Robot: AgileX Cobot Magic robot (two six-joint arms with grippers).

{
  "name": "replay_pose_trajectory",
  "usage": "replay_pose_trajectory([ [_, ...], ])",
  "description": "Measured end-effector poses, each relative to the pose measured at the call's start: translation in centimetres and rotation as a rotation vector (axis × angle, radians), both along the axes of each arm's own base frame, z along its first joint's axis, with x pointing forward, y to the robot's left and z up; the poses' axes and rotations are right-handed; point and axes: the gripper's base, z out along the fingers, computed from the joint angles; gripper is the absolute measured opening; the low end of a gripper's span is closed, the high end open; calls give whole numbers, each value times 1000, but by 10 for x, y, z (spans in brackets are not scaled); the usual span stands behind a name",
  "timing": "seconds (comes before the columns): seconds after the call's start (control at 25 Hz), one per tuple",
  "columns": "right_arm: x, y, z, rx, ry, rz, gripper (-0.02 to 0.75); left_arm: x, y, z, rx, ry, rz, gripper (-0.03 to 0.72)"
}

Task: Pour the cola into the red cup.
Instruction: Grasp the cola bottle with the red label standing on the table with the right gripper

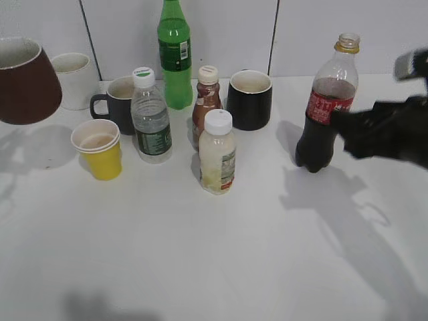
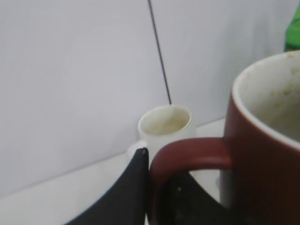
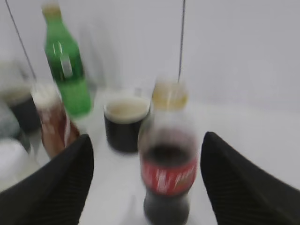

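The cola (image 1: 326,107) stands upright and uncapped on the white table at the right. It also shows in the right wrist view (image 3: 168,164), blurred, between my fingers. My right gripper (image 3: 147,176) is open, its fingers on either side of the bottle without touching it; in the exterior view it (image 1: 348,127) is a dark blur just right of the bottle. The red cup (image 1: 23,80) hangs in the air at the far left. My left gripper (image 2: 157,185) is shut on the red cup's handle (image 2: 187,157).
On the table stand a white mug (image 1: 75,79), a dark mug (image 1: 117,101), a yellow paper cup (image 1: 99,148), a water bottle (image 1: 150,117), a green bottle (image 1: 174,53), a small brown bottle (image 1: 206,101), a pale drink bottle (image 1: 218,152) and a black mug (image 1: 249,99).
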Motion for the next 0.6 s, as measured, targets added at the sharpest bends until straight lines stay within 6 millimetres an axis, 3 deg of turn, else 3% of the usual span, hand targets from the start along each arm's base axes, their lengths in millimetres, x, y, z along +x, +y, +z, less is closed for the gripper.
replay_pose_trajectory([
  [0.2,16,4,-37,9,-19,-12,638,-6,-15,20,14,-51,-45,49],
  [0.4,41,1,-69,32,-41,-127,651,-11,-27,30,15,-64,-80,49],
  [0.6,78,11,-89,41,-69,-144,651,-15,-32,34,26,-62,-95,49],
])
